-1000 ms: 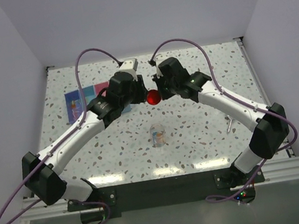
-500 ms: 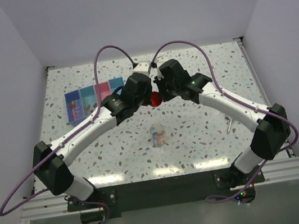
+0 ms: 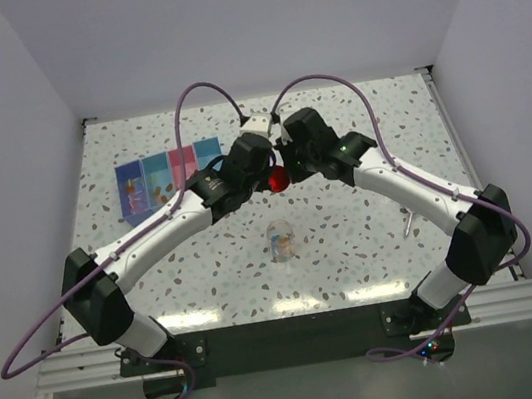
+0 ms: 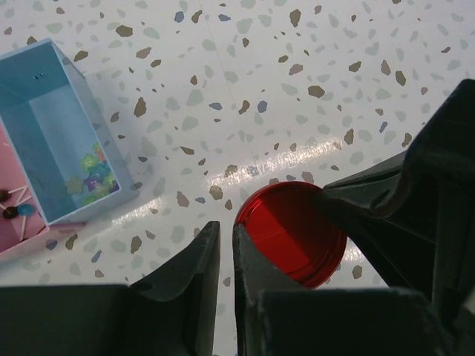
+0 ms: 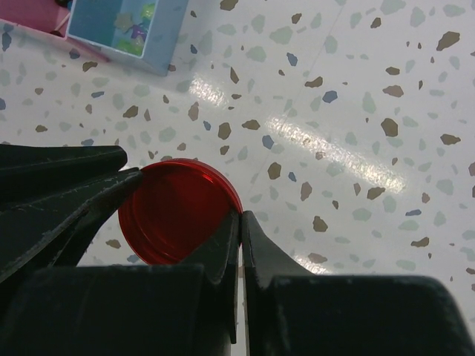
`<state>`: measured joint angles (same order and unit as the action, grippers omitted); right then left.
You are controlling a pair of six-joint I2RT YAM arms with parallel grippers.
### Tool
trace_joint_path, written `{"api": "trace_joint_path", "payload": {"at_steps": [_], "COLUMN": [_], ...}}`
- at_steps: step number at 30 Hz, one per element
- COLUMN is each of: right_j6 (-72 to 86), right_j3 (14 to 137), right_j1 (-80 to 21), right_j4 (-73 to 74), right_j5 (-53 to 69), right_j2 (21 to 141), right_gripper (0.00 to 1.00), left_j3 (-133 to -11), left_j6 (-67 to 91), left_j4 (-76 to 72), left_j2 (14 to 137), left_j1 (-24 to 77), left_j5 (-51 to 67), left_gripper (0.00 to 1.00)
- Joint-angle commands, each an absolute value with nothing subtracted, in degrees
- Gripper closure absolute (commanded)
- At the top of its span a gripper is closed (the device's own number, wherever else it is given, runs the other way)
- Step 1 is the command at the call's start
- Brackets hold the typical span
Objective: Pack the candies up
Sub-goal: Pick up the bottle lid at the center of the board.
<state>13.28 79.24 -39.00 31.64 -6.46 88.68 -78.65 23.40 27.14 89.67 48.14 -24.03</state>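
Left gripper (image 4: 223, 231) nearer lid (image 4: 289, 241); candies (image 4: 93, 175) in tray (image 4: 63, 83)

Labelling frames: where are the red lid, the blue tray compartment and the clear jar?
red lid (image 4: 286, 237): left wrist view, its inner face.
blue tray compartment (image 4: 89, 122): left wrist view, its right wall.
clear jar (image 3: 281, 241): top view, its middle.

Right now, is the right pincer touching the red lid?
Touching. In the right wrist view, the rim of the red lid runs straight into the tips of the right pincer, with no gap showing between them.
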Motion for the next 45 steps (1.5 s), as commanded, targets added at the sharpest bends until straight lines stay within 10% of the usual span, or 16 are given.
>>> {"api": "trace_joint_path", "payload": {"at_steps": [1, 27, 35, 45], "right_j6": [14.33, 17.67, 17.93, 19.69], "right_j3": [78.93, 77.26, 77.43, 76.29], "right_j1": [-39.38, -39.38, -39.81, -39.64], "right_j4": [29.00, 27.77, 27.42, 24.09], "right_j5": [-6.86, -7.74, -6.50, -0.97], "right_j2": [85.25, 84.99, 84.90, 82.88], "right_gripper": [1.00, 1.00, 0.98, 0.74], "left_j3": [-79.81, -70.66, -70.75, -66.45], "left_j6": [23.11, 31.73, 31.99, 32.69], "left_j4": [27.33, 21.97, 21.97, 16.63], "left_j2": [89.56, 86.13, 87.54, 84.47], "left_j1": [48.43, 48.51, 48.43, 44.04], "left_j5": [-25.14, -27.33, -27.42, -22.44], "left_gripper": [0.83, 0.79, 1.00, 1.00]}}
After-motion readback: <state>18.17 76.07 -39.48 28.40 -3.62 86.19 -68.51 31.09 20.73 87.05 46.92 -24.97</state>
